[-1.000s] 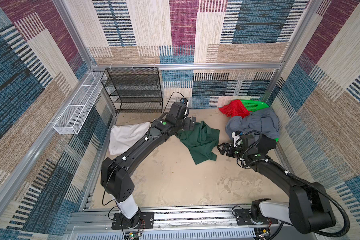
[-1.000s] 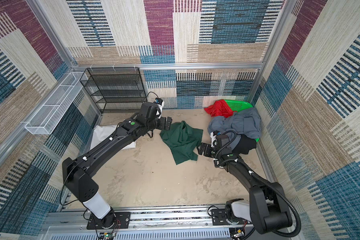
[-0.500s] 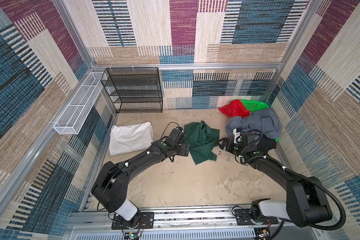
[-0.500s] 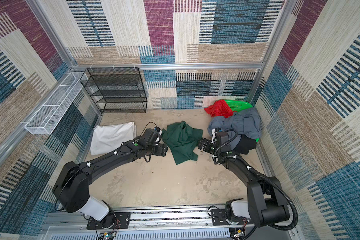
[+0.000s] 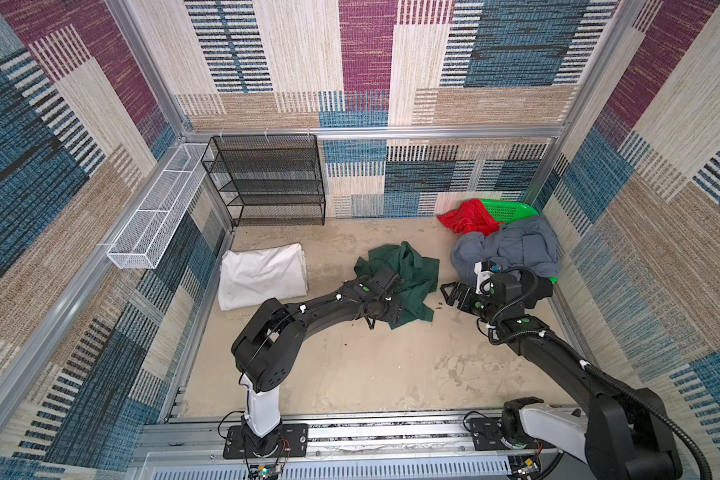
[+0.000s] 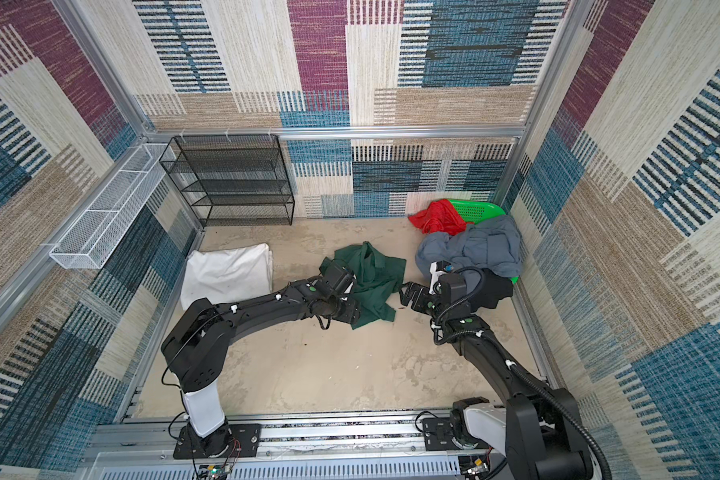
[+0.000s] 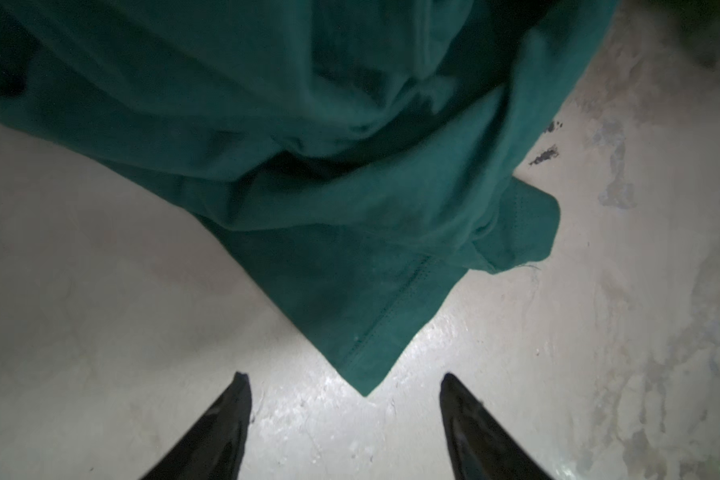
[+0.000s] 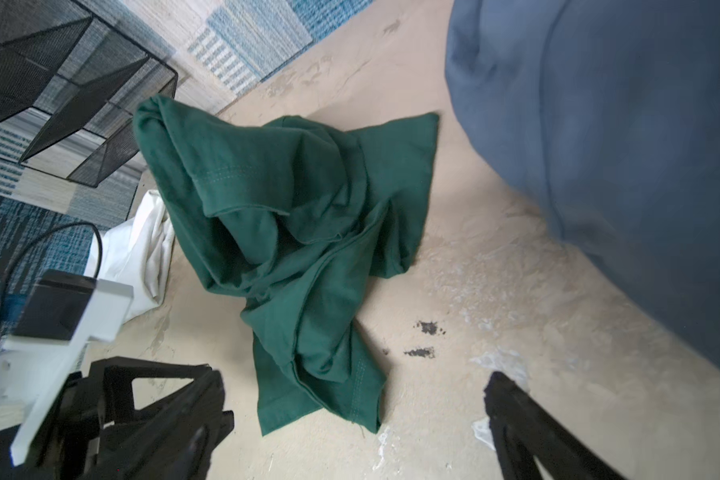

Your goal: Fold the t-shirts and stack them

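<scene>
Patchwork carpet walls box in a scuffed beige floor (image 5: 350, 365), and all the action is low on it. Just ahead of the left gripper (image 7: 346, 384) lies the dark green t-shirt (image 7: 308, 166), crumpled in a heap. One hemmed corner points straight into the gap between the fingertips. The jaws stand apart over bare floor with nothing pinched, and the tips sit close to the surface. I take that as lining up for a pinch on the corner, since a corner is the easiest place to pull a rumpled shirt flat.

The right gripper (image 5: 446, 294) hovers on the opposite side of the same shirt, near it but not touching. Its jaws are spread wide and empty and point toward the cloth (probably so the two can stretch it between them).

Close behind the right gripper is the unsorted heap. A grey-blue t-shirt (image 5: 512, 249) sits on top, a black t-shirt (image 6: 491, 291) lies under the wrist, and a red t-shirt (image 5: 468, 216) is furthest back. They spill out of a bright green basket (image 5: 512, 206).

Out past the left gripper's elbow side, well apart from the heap, a white t-shirt (image 5: 262, 276) lies folded flat. It looks like the start of the stack. By my reckoning one shirt is done, the green one is next, and three are untouched.
</scene>
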`<state>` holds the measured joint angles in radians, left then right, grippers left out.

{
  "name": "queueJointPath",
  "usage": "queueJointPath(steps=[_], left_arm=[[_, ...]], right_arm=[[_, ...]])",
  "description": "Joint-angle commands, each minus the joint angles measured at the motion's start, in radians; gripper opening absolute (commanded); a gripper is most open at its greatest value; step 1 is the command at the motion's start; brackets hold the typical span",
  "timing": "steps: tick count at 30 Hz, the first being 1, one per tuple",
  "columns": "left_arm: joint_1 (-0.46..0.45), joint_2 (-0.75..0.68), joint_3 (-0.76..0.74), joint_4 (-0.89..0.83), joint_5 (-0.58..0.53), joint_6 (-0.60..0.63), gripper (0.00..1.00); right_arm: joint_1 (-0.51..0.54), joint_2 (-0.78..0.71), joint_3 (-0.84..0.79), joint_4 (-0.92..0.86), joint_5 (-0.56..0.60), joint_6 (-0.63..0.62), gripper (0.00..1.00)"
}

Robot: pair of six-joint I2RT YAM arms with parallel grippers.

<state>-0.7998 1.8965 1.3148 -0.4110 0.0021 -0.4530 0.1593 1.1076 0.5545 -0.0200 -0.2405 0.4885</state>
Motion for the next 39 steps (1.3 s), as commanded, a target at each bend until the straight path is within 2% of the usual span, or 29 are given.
queueJointPath(steps=[1,3,6,12,15,17,23,28,35,39], left_arm=[[-0.011,0.052,0.054,-0.062,-0.032,-0.021,0.71],[-0.023,0.086,0.093,-0.105,-0.072,-0.017,0.7],[-0.039,0.117,0.116,-0.129,-0.114,-0.021,0.69],[-0.049,0.184,0.167,-0.183,-0.143,-0.031,0.68],[-0.054,0.212,0.191,-0.214,-0.157,-0.038,0.64],[-0.055,0.221,0.197,-0.22,-0.157,-0.042,0.54],[-0.055,0.209,0.202,-0.269,-0.176,-0.039,0.0],[-0.053,0.071,0.163,-0.353,-0.279,-0.035,0.0],[-0.047,-0.252,0.091,-0.383,-0.353,-0.023,0.0],[-0.045,-0.38,0.066,-0.371,-0.386,-0.017,0.0]], right_arm=[[0.0,-0.054,-0.022,0.017,0.093,-0.036,0.98],[-0.001,-0.099,-0.046,0.012,0.139,-0.042,0.98],[-0.003,-0.146,-0.06,0.009,0.127,-0.057,0.98],[-0.004,-0.194,-0.049,-0.052,0.201,-0.083,0.98],[-0.006,-0.207,-0.045,-0.068,0.191,-0.096,0.98],[-0.006,-0.217,-0.045,-0.072,0.18,-0.09,0.98],[-0.006,-0.228,-0.07,-0.053,0.142,-0.066,0.99],[-0.006,-0.173,-0.027,-0.139,0.175,-0.039,0.99],[0.001,-0.116,-0.019,-0.123,0.075,-0.029,0.99],[0.059,-0.073,-0.032,-0.094,0.055,0.002,0.97]])
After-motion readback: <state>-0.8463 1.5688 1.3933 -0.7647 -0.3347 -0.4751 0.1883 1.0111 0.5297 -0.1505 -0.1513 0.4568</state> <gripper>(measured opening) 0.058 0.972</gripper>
